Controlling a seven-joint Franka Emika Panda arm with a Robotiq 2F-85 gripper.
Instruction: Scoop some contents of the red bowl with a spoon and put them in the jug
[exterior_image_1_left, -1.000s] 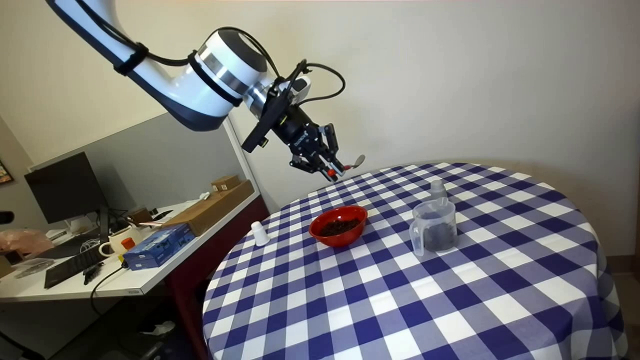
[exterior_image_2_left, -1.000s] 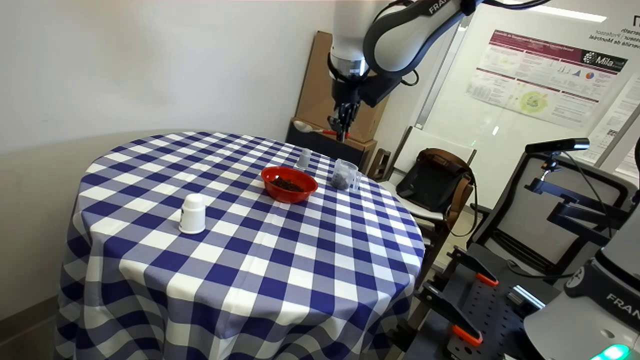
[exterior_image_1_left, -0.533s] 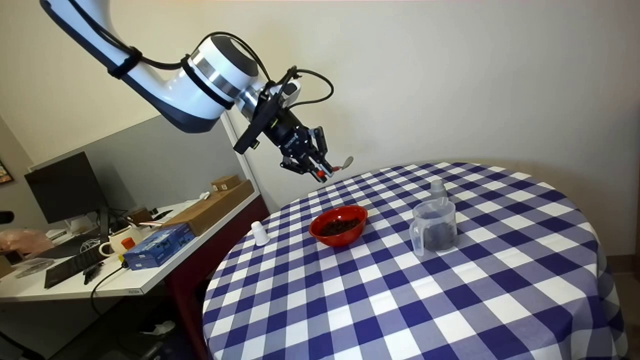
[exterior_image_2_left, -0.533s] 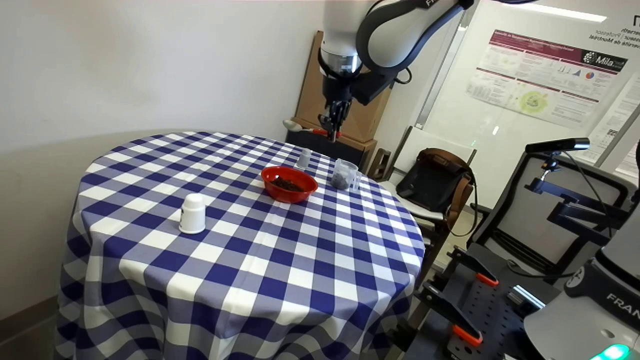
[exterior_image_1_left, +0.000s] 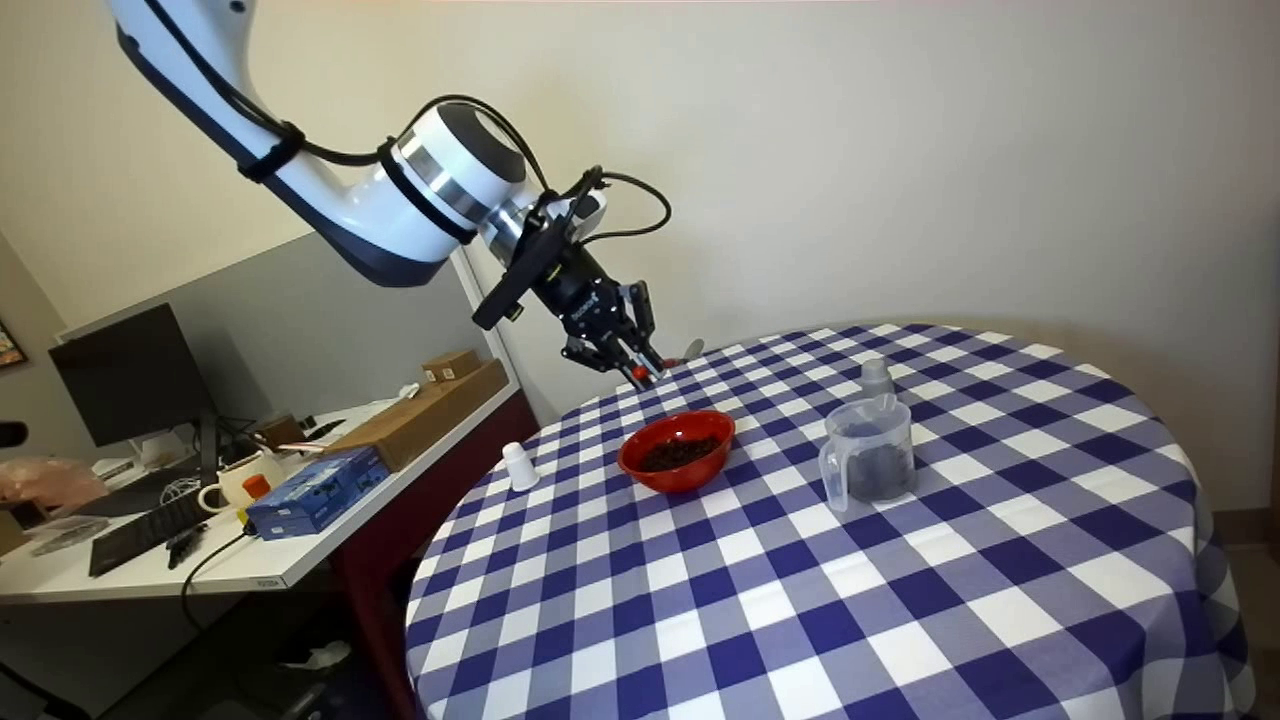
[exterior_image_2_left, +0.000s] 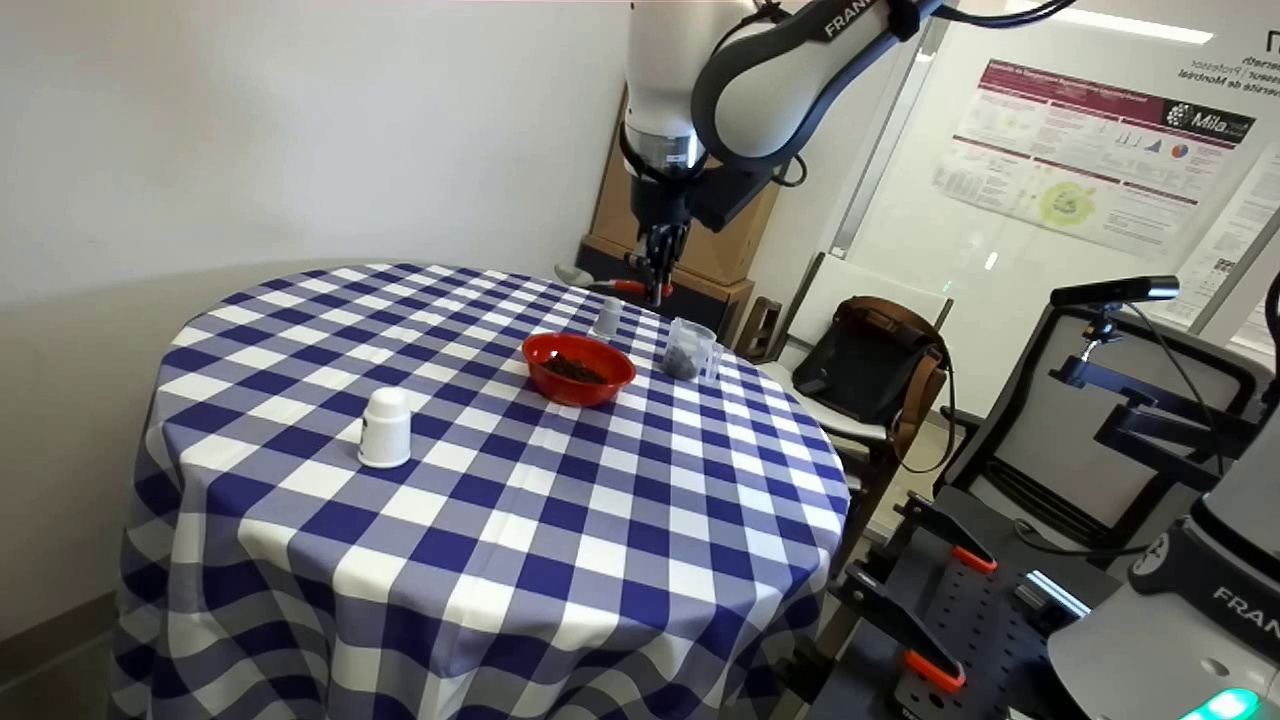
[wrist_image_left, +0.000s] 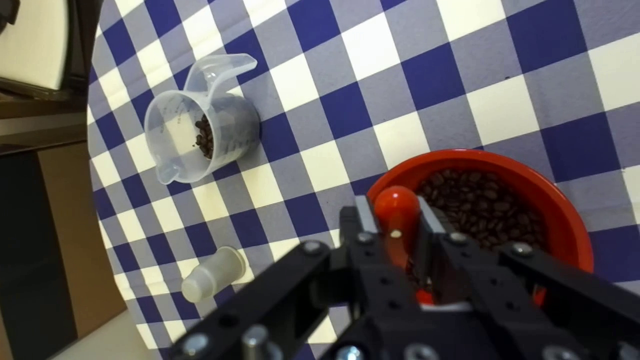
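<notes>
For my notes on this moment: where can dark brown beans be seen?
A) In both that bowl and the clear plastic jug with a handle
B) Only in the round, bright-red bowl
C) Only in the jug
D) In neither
A: in the wrist view, dark brown beans lie in the round, bright-red bowl, and more beans show inside the clear plastic jug.

Spoon (exterior_image_2_left: 628, 287) aloft, red bowl (exterior_image_1_left: 680, 482) and clear jug (wrist_image_left: 239, 122) hold beans (wrist_image_left: 482, 205).
</notes>
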